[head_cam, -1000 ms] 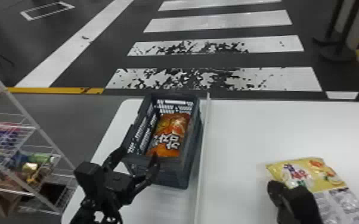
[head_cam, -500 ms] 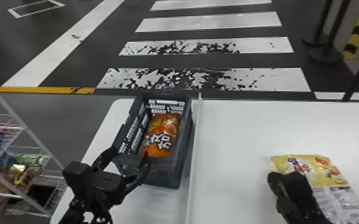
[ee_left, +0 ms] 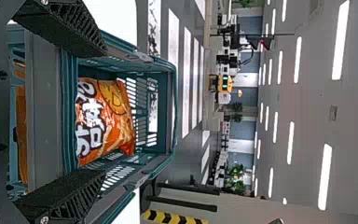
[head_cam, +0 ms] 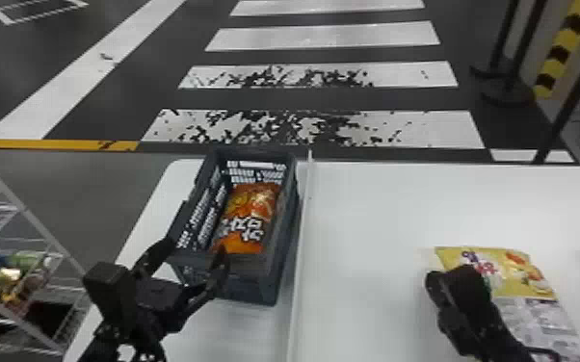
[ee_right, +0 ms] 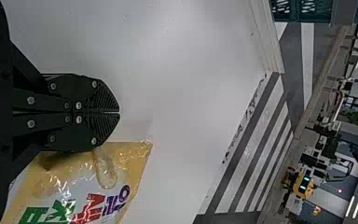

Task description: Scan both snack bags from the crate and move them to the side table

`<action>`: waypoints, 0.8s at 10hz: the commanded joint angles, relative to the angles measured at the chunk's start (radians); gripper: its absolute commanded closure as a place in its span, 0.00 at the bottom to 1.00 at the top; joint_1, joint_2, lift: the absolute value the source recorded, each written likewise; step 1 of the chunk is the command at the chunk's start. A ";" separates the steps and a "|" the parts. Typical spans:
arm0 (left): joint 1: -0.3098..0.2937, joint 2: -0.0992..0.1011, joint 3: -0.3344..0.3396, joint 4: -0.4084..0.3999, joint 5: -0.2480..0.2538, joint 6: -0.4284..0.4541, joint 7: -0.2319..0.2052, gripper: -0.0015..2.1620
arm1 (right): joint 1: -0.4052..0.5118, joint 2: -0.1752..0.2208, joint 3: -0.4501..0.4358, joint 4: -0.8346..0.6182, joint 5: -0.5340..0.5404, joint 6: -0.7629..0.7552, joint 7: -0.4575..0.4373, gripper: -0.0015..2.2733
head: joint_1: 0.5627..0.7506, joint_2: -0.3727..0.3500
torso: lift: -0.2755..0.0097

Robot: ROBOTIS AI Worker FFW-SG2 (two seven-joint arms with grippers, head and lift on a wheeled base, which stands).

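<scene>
Orange snack bag [head_cam: 253, 207] lies inside the grey crate [head_cam: 257, 281]; the left gripper [head_cam: 194, 252] stands open at the crate's robot-side end. The right gripper [head_cam: 460, 289] is closed, near the yellow bag [head_cam: 515, 284] on the surface [head_cam: 375, 216].

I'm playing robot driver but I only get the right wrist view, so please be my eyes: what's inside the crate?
Observer: An orange snack bag is lying in the crate.
Operator: Yay, snacks! Where's the left gripper?
Observer: The left gripper is at the end of the crate nearest the robot.
Operator: Is it pinched shut?
Observer: No, its two fingers are spread wide apart.
</scene>
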 commanded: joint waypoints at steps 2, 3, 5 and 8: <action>0.000 0.000 0.000 0.003 0.000 0.000 0.000 0.03 | 0.012 -0.001 0.001 -0.038 -0.017 0.005 0.021 0.98 | 0.70 0.71 | 0.62; 0.000 0.000 -0.001 0.003 0.000 0.000 -0.003 0.03 | 0.023 -0.001 -0.042 -0.080 -0.163 -0.047 0.109 0.98 | 0.70 0.71 | 0.62; 0.003 0.000 -0.001 0.001 0.000 0.003 -0.003 0.03 | 0.055 0.002 -0.109 -0.187 -0.252 -0.069 0.140 0.98 | 0.70 0.74 | 0.62; 0.000 0.000 -0.003 0.006 0.000 0.000 -0.005 0.03 | 0.137 0.007 -0.207 -0.269 -0.241 -0.026 0.138 0.98 | 0.70 0.66 | 0.62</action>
